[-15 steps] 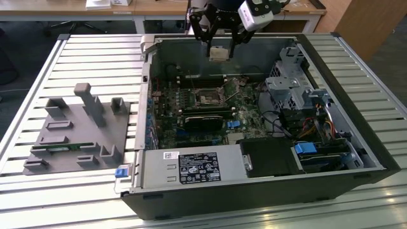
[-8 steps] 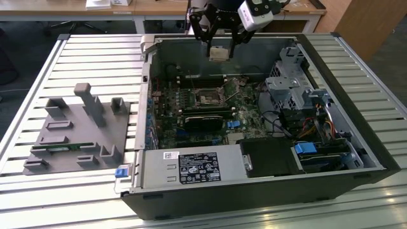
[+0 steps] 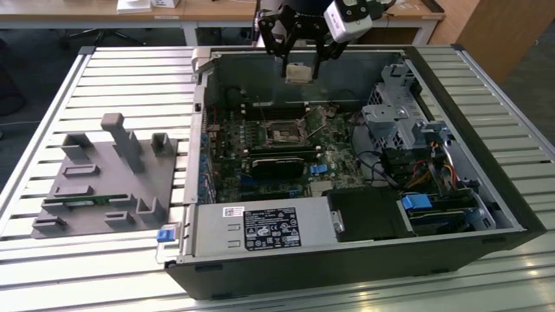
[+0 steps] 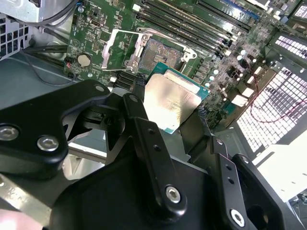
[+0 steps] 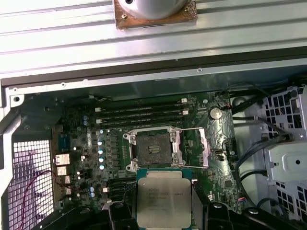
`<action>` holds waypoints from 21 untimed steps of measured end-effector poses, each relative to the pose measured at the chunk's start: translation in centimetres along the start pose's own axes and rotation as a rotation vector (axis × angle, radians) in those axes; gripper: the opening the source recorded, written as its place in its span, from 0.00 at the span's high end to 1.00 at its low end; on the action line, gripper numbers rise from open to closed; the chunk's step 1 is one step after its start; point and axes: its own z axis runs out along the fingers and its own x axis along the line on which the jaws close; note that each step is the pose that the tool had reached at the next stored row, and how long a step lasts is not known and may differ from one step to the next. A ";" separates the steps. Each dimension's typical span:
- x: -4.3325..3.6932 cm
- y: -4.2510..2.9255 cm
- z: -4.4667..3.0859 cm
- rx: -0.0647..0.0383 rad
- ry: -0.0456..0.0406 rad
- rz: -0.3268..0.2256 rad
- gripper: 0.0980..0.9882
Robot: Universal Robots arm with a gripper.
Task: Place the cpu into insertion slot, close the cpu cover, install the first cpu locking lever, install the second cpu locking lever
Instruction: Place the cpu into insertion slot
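On the exterior view's left, a grey moulded fixture (image 3: 104, 179) with upright posts and shallow pockets lies on the slatted metal table (image 3: 52, 273). Just beside it stands an open computer case (image 3: 511, 195) with its side panel off. At the near edge of the case, a boxy silver power supply (image 3: 260, 227) carries a dark label. Further in, the green motherboard (image 3: 260, 140) lies flat on the case floor. Near the middle of the board is the insertion slot (image 3: 284, 133), a small dark square with a silvery rim. In both wrist views the slot is bare, its contact field uncovered. The cpu cover (image 5: 199, 146) is swung open and lies off to one side of the socket, hinged at its edge. Long black memory slots (image 5: 144, 115) run parallel on another side of the socket. Above the far wall of the case hangs the gripper (image 3: 300, 75), its two black fingers (image 4: 139, 96) pressed against opposite edges of the cpu (image 4: 172, 103), pinching it. The chip's dull metal face is turned towards the wrist cameras and its green border shows at the edges. The chip is in the air, well apart from the slot and touching nothing but the fingers. On the exterior view's right, a silver drive cage (image 3: 394, 117) and a bundle of coloured cables (image 3: 425, 172) fill that end of the case.
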 end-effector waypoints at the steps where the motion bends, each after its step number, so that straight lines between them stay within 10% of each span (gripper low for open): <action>1: 0.00 0.00 0.00 0.000 -0.0001 0.001 0.50; 21: 0.01 0.00 0.00 0.000 -0.0016 0.018 0.50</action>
